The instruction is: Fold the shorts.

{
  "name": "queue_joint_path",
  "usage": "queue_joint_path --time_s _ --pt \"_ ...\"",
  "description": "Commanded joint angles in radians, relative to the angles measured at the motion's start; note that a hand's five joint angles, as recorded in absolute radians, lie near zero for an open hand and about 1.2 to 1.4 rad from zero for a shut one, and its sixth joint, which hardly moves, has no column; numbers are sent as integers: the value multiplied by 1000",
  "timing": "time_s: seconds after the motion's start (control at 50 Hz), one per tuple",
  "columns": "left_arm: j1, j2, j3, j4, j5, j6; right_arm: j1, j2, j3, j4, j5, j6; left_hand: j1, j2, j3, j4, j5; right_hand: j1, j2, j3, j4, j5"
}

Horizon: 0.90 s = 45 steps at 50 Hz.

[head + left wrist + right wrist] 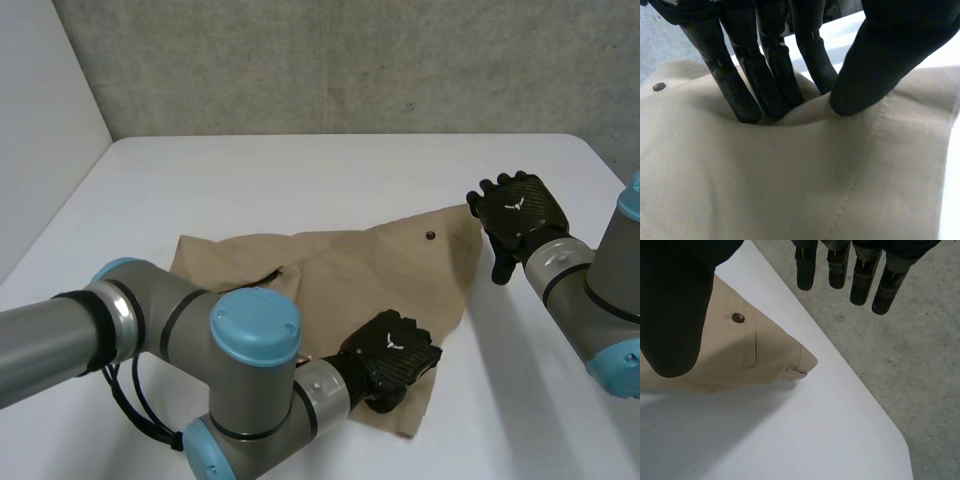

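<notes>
Tan shorts (350,270), rumpled across the middle of the white table (250,180). Lie in a rough triangle, broad toward the left arm (130,320) and narrowing to a corner at the far right. Carry a dark button (430,236) near that corner, next to a stitched pocket slit (751,342).

Left hand (392,352) down on the near right part of the shorts, close to their near edge. Pinches a small raised ridge of cloth: fingers (747,95) straight and pressed in from one side, thumb (865,75) pushed in from the other, fabric bunched up between them. Seen from the left wrist, a stitched seam (852,190) running through the cloth just beside the thumb, and the button well beyond the fingers.

Right hand (515,212) at the far right corner of the shorts, back of the hand turned up in the head view. Spread wide, holding nothing: fingers (840,267) straight and parted, thumb (675,315) set well off from them. From the right wrist, thumb hanging above the cloth near the button, fingers seen against a grey concrete surface (900,340) past the table's edge. Corner of the shorts flat on the table below the palm, ending in a small folded tab (797,371). Whether any part of this hand touches the fabric, cannot tell.

Grey concrete wall (350,60) beyond the far edge of the table.
</notes>
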Motion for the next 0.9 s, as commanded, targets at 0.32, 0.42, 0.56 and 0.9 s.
queue_joint_path --time_s 0.32,0.42,0.56,0.9 --pt "259 129 114 87 -261 91 2 0 0 -2 -2 1 271 260 265 254 261 -24 -38 -32 -53 -66" --pt "411 65 250 151 -388 100 3 0 -1 -2 0 2 271 260 265 254 261 -24 -38 -32 -53 -66" --pt "514 -85 485 179 -417 99 12 0 0 -2 7 4 271 260 265 254 261 -24 -38 -32 -53 -66" --pt "525 -268 579 348 -407 100 25 -2 48 3 -3 1 -920 -931 -926 -938 -930 -24 -38 -32 -53 -66"
